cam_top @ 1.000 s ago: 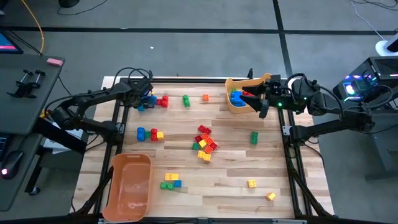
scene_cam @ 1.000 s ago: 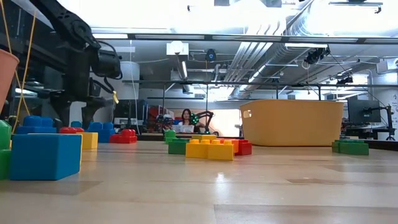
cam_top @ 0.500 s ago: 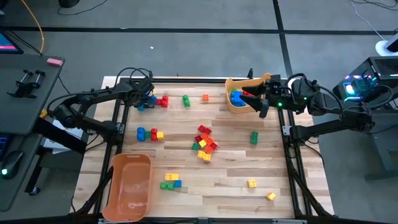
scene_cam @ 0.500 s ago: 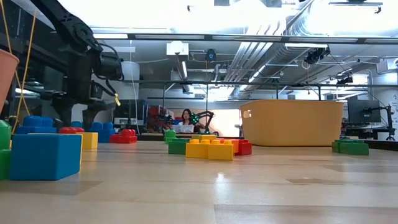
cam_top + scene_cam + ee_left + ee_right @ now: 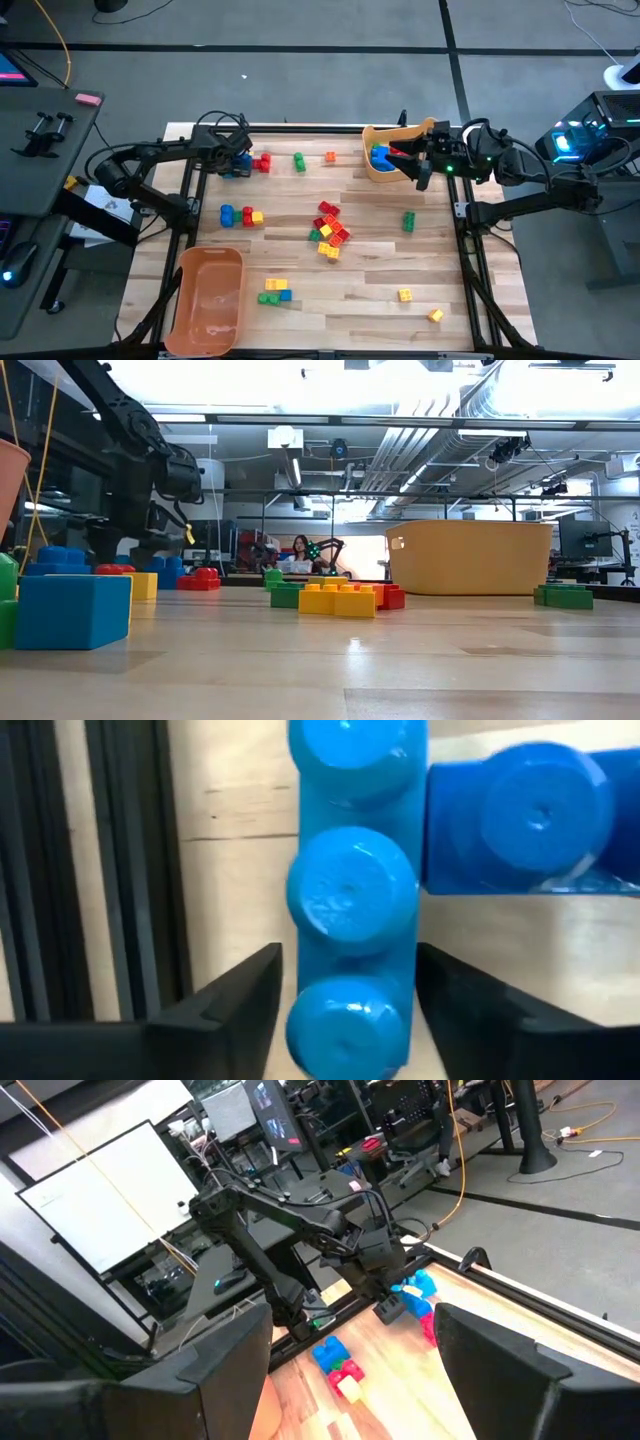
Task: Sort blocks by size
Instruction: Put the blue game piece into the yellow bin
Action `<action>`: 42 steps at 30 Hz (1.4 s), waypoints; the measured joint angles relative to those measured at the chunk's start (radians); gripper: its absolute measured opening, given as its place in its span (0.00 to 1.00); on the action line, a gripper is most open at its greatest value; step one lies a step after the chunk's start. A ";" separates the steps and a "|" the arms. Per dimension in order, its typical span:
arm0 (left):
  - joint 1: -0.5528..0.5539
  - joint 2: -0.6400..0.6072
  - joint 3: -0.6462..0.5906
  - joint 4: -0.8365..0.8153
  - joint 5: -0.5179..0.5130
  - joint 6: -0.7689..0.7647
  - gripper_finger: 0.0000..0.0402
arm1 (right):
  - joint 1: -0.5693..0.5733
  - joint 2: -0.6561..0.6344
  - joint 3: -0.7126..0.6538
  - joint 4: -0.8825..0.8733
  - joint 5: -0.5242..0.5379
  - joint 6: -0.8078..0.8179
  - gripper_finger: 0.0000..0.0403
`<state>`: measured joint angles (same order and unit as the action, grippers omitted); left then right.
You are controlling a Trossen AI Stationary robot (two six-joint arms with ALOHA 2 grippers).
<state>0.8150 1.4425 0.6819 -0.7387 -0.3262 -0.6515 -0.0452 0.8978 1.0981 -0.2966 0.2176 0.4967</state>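
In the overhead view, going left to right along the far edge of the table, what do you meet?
Left gripper over a blue block → red blocks → green block → small orange block → tan-yellow bin holding a blue block → right gripper.

You have pale, striped wood grain on the table (image 5: 370, 280), and every colour below sits against it. The tan-yellow bin (image 5: 385, 150) at the far edge holds a blue block (image 5: 380, 157). The orange bin (image 5: 210, 300) is a translucent salmon shade. Near the table's middle lies a mixed heap (image 5: 328, 232) of red, yellow, green and orange. A bright blue three-stud brick (image 5: 350, 890) lies between dark fingers (image 5: 235, 1005), beside another blue brick (image 5: 535, 820). Next to those is a red block (image 5: 262, 163), then a green one (image 5: 299, 161) and a small orange one (image 5: 330, 157). Both arms are black.
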 joint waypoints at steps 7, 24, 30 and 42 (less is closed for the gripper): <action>0.001 -0.023 0.000 -0.024 0.034 0.022 0.25 | 0.000 0.000 0.000 0.000 0.000 0.000 0.68; -0.050 -0.484 -0.001 -0.114 0.016 -0.016 0.25 | 0.000 0.000 0.000 0.016 0.041 0.030 0.68; -0.281 -0.529 -0.001 0.174 0.128 -0.053 0.25 | 0.000 0.000 0.000 0.056 0.132 0.027 0.68; -0.513 -0.076 0.067 0.950 0.278 -0.069 0.25 | 0.000 0.017 0.000 0.101 0.293 0.151 0.68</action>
<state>0.3019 1.3662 0.7489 0.2116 -0.0478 -0.7206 -0.0456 0.9148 1.0985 -0.1952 0.5108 0.6482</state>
